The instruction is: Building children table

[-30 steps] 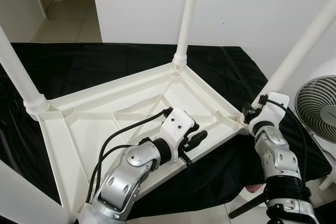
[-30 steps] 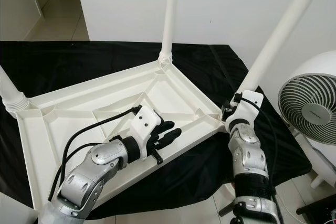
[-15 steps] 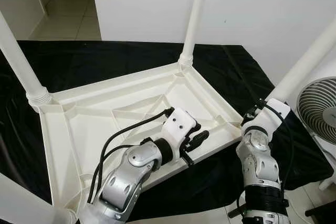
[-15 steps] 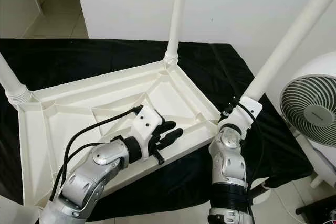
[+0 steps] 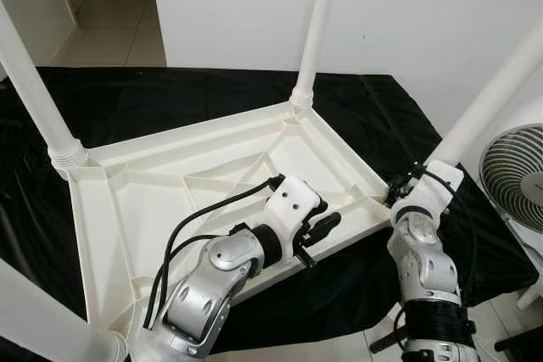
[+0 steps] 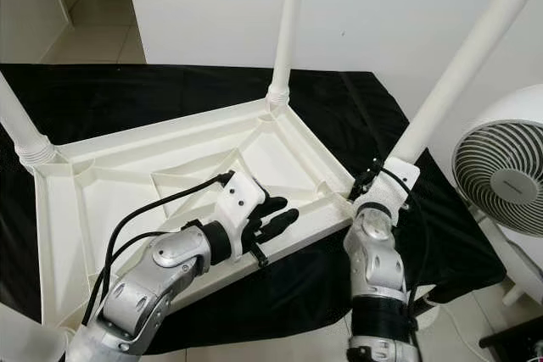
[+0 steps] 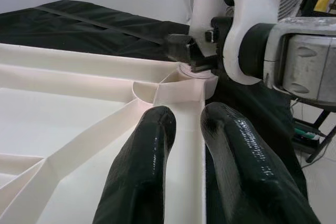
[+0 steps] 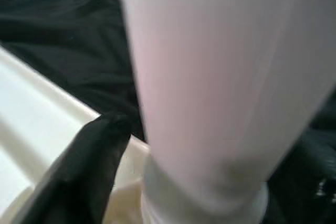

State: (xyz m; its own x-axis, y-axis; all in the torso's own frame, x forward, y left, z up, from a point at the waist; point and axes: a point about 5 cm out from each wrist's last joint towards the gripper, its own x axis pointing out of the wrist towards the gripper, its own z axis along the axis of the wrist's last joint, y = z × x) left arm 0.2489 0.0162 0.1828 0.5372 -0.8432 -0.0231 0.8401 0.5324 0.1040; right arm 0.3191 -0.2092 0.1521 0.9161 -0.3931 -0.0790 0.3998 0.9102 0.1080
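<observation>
Two grippers over upturned table, fan label unreadable

Table: white plastic, upside down, ribbed underside facing up, filling the centre of the frame on a black cloth. Legs: white tubes standing up from the corners. One at top centre, one at upper left, one at lower left, one at right leaning toward the upper right corner.
</observation>
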